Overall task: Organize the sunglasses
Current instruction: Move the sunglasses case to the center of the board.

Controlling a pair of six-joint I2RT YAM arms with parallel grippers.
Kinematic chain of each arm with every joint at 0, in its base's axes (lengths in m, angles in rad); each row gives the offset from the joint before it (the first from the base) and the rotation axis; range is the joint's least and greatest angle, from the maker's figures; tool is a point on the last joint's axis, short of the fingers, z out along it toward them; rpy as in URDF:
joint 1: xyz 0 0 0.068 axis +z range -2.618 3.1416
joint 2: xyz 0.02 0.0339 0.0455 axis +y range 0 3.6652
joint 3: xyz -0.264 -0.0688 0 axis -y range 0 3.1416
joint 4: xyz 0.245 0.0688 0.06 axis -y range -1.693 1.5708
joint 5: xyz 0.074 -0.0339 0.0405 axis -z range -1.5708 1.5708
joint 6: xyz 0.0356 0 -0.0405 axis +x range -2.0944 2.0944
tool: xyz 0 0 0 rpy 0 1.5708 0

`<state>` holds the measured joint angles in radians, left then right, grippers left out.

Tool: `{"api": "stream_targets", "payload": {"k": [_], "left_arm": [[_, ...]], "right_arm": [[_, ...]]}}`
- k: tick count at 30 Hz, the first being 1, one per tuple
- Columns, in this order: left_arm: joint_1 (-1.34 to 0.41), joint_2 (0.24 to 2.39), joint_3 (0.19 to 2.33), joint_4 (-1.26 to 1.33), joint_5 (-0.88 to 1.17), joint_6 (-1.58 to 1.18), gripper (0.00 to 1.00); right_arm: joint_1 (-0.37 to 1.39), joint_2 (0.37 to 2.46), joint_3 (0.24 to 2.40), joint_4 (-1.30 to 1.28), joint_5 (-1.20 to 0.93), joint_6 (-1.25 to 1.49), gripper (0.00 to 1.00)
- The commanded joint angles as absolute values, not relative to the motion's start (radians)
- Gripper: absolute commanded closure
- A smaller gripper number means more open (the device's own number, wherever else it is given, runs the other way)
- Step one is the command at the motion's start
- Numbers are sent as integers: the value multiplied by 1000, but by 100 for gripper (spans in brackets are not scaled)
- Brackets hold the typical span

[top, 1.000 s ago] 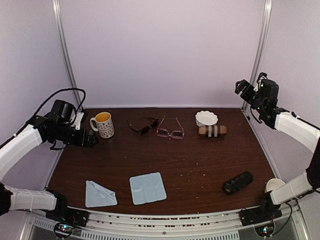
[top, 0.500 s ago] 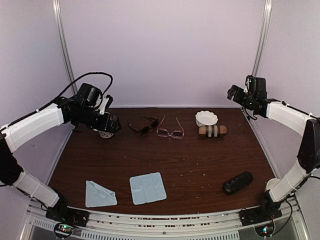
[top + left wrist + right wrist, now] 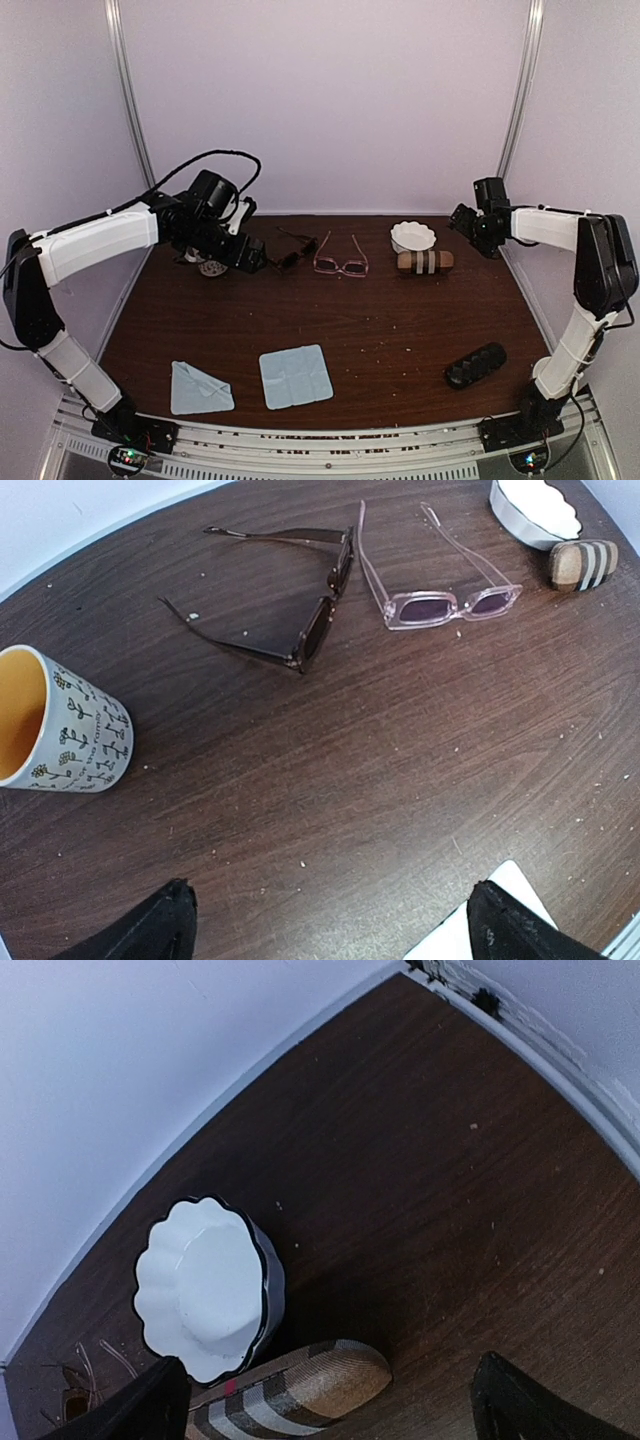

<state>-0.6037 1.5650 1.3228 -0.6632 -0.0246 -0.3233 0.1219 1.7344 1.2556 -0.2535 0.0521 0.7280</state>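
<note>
At the rear of the bench (image 3: pixel 380 330): the left fingers (image 3: pixel 165 925), spread wide and empty, have swung in from the left edge and hang near the dark sunglasses (image 3: pixel 320 620). The pink pair (image 3: pixel 450 605) lies just beside, both untouched. The right fingers (image 3: pixel 160 1400), equally wide and empty, have dropped toward the striped case (image 3: pixel 425 262). Judgement: approach only, nothing grasped yet.

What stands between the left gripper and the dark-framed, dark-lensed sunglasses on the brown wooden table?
Nothing visible does. Only bare brown tabletop lies between the left gripper and the dark-framed sunglasses. The patterned white mug stands off to the side; the thin pink-framed glasses lie past the dark pair.
</note>
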Motion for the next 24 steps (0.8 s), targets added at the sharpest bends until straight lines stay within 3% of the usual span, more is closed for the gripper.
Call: {"api": "stream_targets", "payload": {"k": [1, 10, 24], "left_arm": [[-620, 1540, 1336, -670, -71, -302, 2], [-630, 1386, 1242, -783, -176, -250, 2], [-631, 1001, 987, -894, -305, -268, 2]], "right_arm": [[124, 1745, 1185, -208, 1, 931, 0], [141, 1712, 1002, -70, -33, 1090, 0], [154, 1804, 1002, 67, -120, 1141, 0]]}}
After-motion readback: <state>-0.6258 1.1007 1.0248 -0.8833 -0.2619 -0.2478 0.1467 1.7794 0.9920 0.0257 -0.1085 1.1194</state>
